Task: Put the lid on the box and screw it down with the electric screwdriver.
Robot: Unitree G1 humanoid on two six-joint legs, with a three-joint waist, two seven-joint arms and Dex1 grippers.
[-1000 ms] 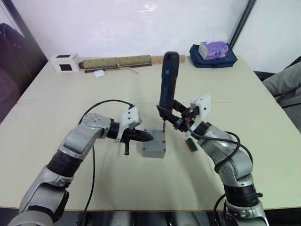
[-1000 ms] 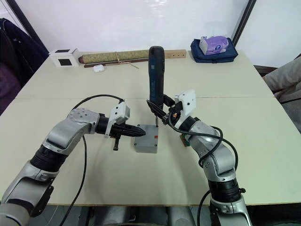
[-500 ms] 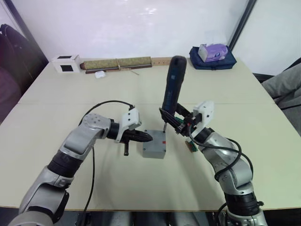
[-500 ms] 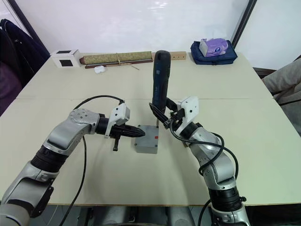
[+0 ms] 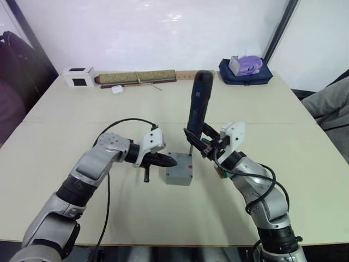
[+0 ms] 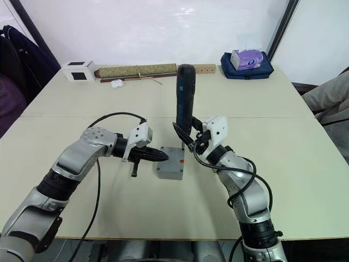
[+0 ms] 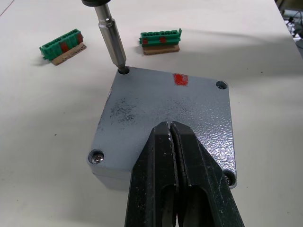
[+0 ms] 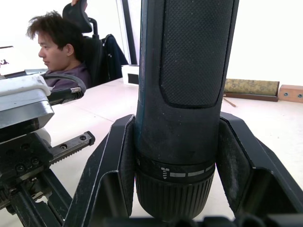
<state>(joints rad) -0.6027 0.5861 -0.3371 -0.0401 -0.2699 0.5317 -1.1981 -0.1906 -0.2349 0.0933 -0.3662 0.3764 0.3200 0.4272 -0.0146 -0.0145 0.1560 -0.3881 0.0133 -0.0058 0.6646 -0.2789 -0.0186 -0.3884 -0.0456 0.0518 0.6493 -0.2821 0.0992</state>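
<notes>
The lid [image 7: 165, 118] is sitting on the box [image 5: 178, 177] near the middle of the table [image 5: 82, 125]. The electric screwdriver [image 5: 197, 112] is standing nearly upright, its bit [image 7: 111, 40] resting in the lid's corner screw hole. The right gripper [image 5: 200, 143] is clamping the screwdriver's lower body. The left gripper [image 7: 171, 142], fingers pressed together, is at the lid's left edge. Two green connector strips [image 7: 160, 40] are lying to the right of the box.

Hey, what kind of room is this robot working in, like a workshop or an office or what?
Probably an office or lab room used as an assembly bench: a large beige table against a white wall, small green terminal-block strips beside the small grey metal box, and a person seated nearby.
</notes>
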